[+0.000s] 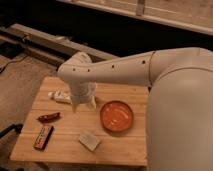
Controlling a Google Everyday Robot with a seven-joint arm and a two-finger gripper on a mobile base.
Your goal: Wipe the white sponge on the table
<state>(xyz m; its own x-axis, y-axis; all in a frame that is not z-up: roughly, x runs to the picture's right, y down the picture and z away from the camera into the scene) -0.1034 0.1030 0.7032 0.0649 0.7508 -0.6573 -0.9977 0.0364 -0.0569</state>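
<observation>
The white sponge (89,140) lies flat on the light wooden table (60,147), near the front edge, left of and below the orange bowl (116,116). My gripper (83,103) hangs from the white arm over the back middle of the table, above and behind the sponge and apart from it. Nothing is held in it that I can see.
A long white tube (60,96) lies at the back left, just left of the gripper. A small dark reddish item (49,118) and a dark rectangular bar (43,137) lie at the left front. My arm's bulk fills the right side.
</observation>
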